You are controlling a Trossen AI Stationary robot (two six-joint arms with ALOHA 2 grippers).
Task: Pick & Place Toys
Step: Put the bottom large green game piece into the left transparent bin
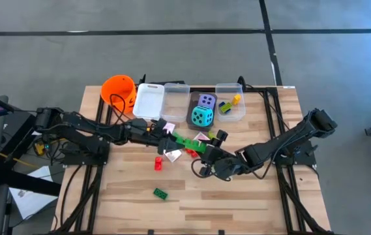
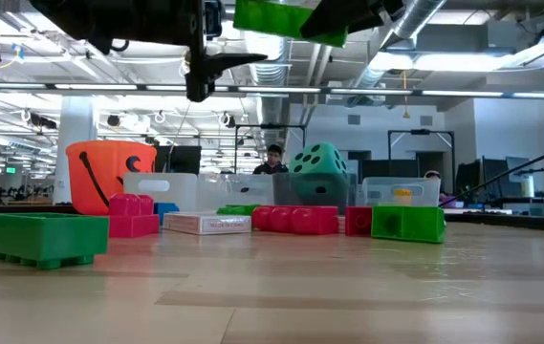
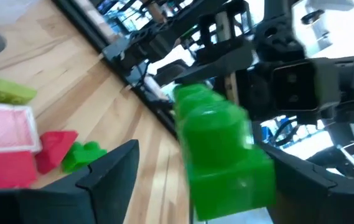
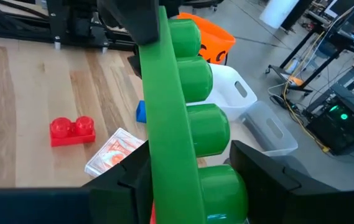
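A long green brick (image 1: 186,141) hangs in the air between my two grippers above the table's middle. My right gripper (image 1: 201,153) is shut on its end nearer the right arm, as the right wrist view (image 4: 192,168) shows. My left gripper (image 1: 169,130) is open. Its fingers stand on either side of the brick's other end (image 3: 223,149), with a wide gap on one side. Red bricks (image 1: 158,162), a small green brick (image 1: 160,192) and pink-white cards (image 1: 172,155) lie on the table. A teal die (image 1: 203,117) and a purple die (image 1: 206,100) sit in a bin. My right gripper pinches the long green brick between its two fingers near one end, one finger on the smooth underside (image 4: 155,186) and one on the stud side (image 4: 226,186). The fingers lie along the brick. The brick is lifted clear of the table (image 2: 286,19) and reaches toward the left gripper. My left gripper has the brick's other end close to one finger (image 3: 288,171); I cannot tell whether they touch.
An orange bucket (image 1: 118,91), a white bin (image 1: 149,101) and clear bins (image 1: 175,98) (image 1: 231,101) line the table's far edge. Loose bricks and cards lie below the grippers. Bare wood shows along the near edge (image 1: 237,202).
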